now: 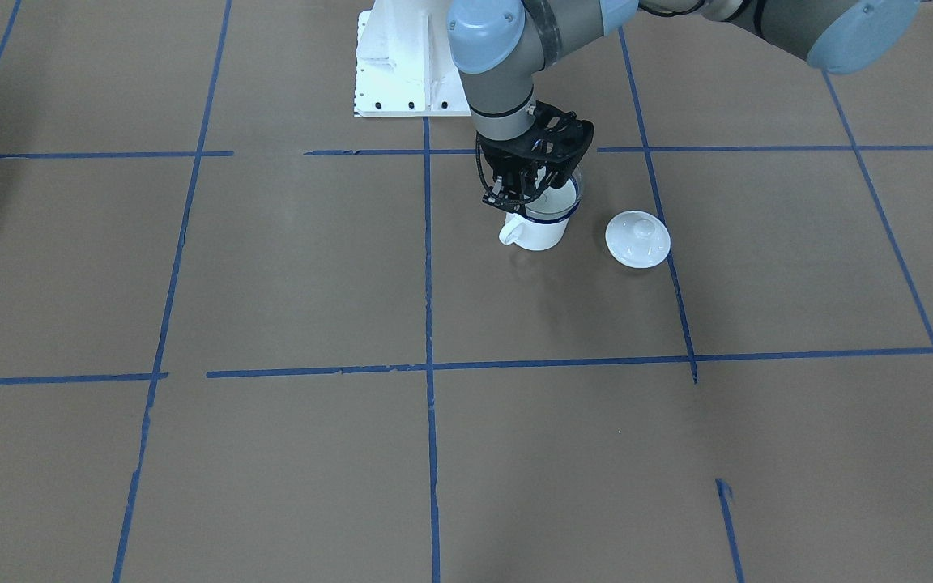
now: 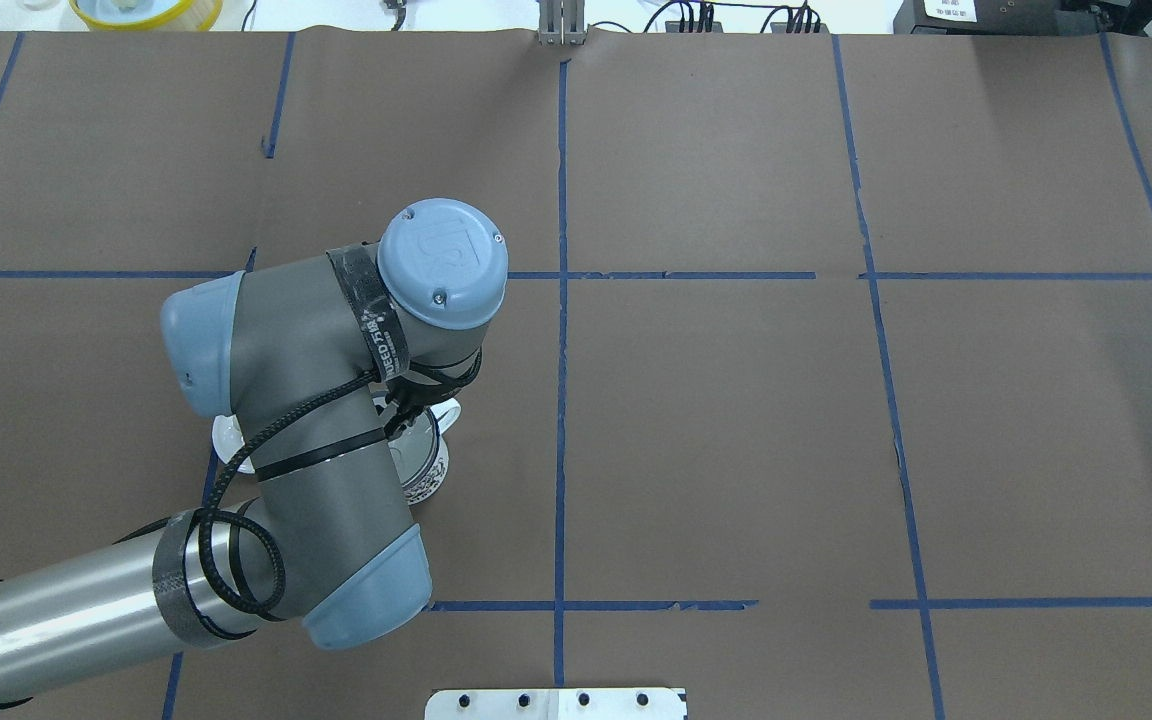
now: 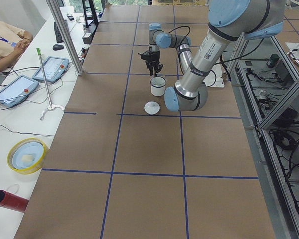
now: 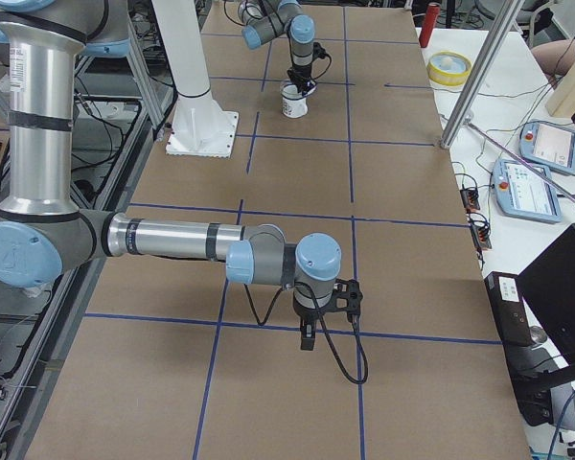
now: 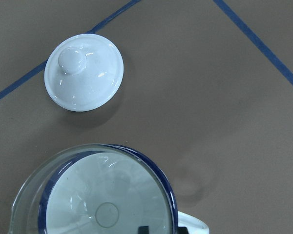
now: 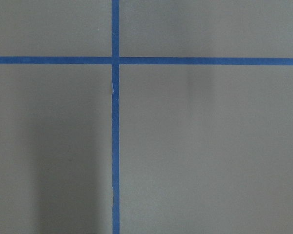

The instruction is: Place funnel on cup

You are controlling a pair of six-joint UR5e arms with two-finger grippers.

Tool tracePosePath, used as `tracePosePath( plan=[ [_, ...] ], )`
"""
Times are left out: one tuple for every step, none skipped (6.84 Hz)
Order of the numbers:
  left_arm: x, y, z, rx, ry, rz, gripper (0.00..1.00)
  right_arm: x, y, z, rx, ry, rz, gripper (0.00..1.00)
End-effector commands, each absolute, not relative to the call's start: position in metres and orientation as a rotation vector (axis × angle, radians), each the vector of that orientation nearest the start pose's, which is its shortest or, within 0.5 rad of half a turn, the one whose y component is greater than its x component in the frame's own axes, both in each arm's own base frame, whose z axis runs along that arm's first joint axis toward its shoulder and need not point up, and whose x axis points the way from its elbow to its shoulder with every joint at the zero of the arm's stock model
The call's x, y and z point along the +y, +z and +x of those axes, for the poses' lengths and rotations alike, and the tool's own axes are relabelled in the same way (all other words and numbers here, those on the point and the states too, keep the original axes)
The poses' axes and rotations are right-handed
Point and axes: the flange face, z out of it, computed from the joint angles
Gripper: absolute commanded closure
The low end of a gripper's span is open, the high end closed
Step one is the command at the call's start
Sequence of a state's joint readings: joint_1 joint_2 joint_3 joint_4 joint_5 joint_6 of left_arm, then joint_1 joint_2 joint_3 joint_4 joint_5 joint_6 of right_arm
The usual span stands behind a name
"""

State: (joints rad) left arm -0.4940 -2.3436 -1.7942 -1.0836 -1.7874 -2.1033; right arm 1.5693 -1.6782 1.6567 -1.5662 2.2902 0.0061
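The white cup [image 1: 543, 233] with a dark blue rim stands upright on the brown table, its handle toward the view's left. The clear funnel [image 1: 564, 197] sits over the cup's mouth. In the left wrist view the funnel [image 5: 102, 195] covers the cup's rim [image 5: 170, 187], shifted slightly to one side. My left gripper [image 1: 513, 202] is right above the handle side of the cup, its fingers close together at the funnel's rim. My right gripper [image 4: 309, 340] hangs over bare table far from the cup; I cannot tell whether it is open or shut.
A round white knobbed lid [image 1: 637, 238] lies on the table beside the cup, also in the left wrist view [image 5: 83, 71]. The white robot base [image 1: 402, 73] stands behind the cup. Blue tape lines cross the table.
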Motion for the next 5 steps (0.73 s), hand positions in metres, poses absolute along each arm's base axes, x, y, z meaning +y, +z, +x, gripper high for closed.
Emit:
tracePosePath(
  plan=[
    [-0.411,0.167,0.498,0.554,-0.94,-0.156,0.0,-0.445,0.67,0.067,-0.719,0.01,-0.019,0.0],
    [-0.433,0.158,0.46,0.603,-0.827,-0.076,0.0,-0.445,0.67,0.067,-0.719,0.01,-0.019,0.0],
    [-0.462,0.155,0.417,0.659,-0.742,0.001,0.0,-0.445,0.67,0.067,-0.719,0.01,-0.019,0.0],
    [-0.487,0.17,0.382,0.704,-0.654,0.062,0.0,-0.445,0.67,0.067,-0.719,0.01,-0.019,0.0],
    [-0.508,0.199,0.347,0.759,-0.531,0.065,0.0,-0.445,0.67,0.067,-0.719,0.01,-0.019,0.0]
  ],
)
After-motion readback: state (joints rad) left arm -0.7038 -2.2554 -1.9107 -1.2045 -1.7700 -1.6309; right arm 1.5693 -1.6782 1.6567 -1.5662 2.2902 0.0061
